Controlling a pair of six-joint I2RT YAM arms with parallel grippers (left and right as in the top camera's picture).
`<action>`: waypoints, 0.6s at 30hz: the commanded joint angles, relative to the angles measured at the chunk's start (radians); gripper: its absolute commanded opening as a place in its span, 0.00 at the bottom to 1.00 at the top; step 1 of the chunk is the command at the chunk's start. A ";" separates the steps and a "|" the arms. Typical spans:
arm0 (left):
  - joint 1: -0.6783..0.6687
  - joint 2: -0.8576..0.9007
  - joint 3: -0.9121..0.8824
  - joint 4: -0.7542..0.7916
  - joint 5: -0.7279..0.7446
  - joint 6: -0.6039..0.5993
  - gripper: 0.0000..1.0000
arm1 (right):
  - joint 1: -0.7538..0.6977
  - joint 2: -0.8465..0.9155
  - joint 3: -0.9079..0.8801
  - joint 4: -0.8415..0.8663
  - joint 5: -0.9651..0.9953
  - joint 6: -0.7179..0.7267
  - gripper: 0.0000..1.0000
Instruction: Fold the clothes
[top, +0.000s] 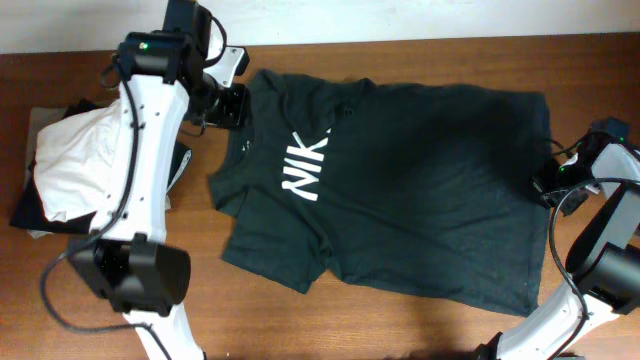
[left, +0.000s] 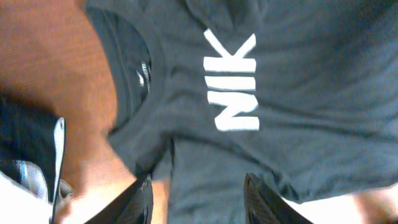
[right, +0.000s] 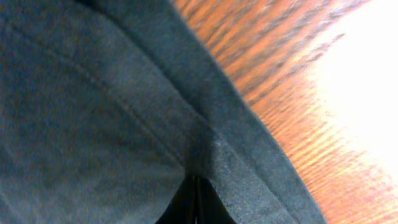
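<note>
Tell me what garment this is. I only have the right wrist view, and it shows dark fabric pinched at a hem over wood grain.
Observer: The overhead view shows a dark T-shirt with white letters "NIK", spread out on the table.
Operator: Where do the left jaws stand?
Observer: They are open above the shirt, near the collar and one sleeve, and they grip nothing.
Operator: Is anything else on the table?
Observer: A folded white shirt lies on darker garments, beside the left arm.
</note>
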 joint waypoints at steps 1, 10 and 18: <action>0.002 -0.066 0.018 -0.093 0.000 0.019 0.47 | 0.004 0.114 -0.011 0.060 0.271 0.164 0.04; 0.001 -0.082 0.013 -0.218 -0.021 0.015 0.50 | -0.034 0.129 0.419 -0.038 0.014 -0.048 0.04; 0.002 -0.516 -0.504 -0.174 -0.034 -0.075 0.57 | -0.037 -0.310 0.739 -0.456 -0.295 -0.128 0.66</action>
